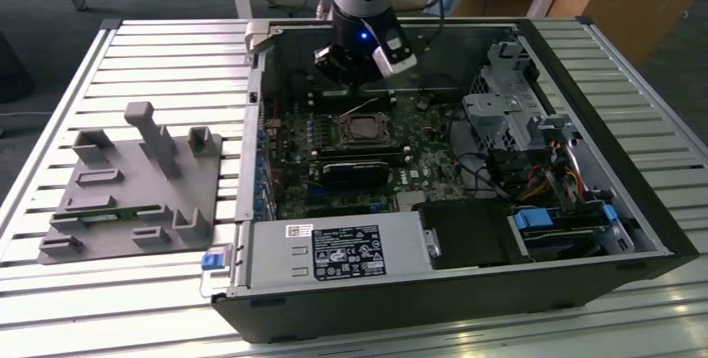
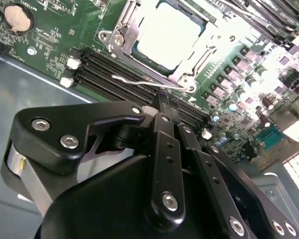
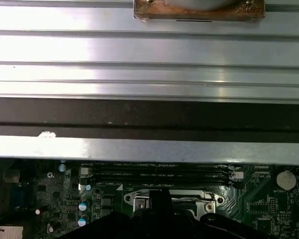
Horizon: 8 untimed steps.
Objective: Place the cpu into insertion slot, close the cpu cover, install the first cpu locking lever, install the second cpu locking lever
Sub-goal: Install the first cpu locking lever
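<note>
The cpu [image 2: 167, 35] lies flat in the insertion slot [image 1: 363, 131], its pale metal top showing through the window of the cpu cover [image 2: 123, 39], which is folded down over it. A thin wire locking lever [image 2: 137, 81] sticks out sideways from the socket's edge, over the memory slots. My gripper [image 2: 162, 99] is shut, and its black fingertips are close to that wire. The exterior view has my gripper [image 1: 356, 84] just behind the socket. In the first wrist view its dark tip [image 3: 159, 201] overlaps the socket frame [image 3: 139, 201].
The open computer case [image 1: 619, 234] lies on a slatted metal table [image 1: 166, 51]. A drive cage [image 1: 509, 109] and cables fill the exterior view's right. A power supply [image 1: 332, 254] sits in front. A grey fixture board [image 1: 133, 184] lies on the left. Memory slots [image 2: 109, 74] run beside the socket.
</note>
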Tool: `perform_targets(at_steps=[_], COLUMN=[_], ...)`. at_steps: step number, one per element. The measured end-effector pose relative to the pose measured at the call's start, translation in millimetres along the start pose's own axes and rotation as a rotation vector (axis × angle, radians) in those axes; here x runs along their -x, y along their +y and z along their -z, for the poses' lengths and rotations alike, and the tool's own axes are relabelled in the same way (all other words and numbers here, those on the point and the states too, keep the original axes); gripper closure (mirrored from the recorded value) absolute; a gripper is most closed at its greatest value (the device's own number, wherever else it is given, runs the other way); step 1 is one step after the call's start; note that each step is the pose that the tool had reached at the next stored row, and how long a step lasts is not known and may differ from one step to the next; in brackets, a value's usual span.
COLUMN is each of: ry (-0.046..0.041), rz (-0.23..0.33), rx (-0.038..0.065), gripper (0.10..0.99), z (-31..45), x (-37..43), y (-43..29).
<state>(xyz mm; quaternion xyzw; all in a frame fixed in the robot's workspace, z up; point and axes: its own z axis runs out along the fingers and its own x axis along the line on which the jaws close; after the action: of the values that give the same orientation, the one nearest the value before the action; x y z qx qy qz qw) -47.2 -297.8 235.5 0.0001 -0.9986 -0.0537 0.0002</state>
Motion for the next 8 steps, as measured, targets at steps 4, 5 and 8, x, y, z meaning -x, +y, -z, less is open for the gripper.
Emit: perform_targets(at_steps=[4, 5, 8], ry=[0.0001, 0.0001, 0.0], rz=[0.0, 0.0, 0.0], rx=[0.001, 0.001, 0.001], gripper=[0.98, 0.98, 0.98], z=[-1.7, -1.8, -3.1], x=[4.6, 5.8, 7.3], y=[-0.1, 0.1, 0.3])
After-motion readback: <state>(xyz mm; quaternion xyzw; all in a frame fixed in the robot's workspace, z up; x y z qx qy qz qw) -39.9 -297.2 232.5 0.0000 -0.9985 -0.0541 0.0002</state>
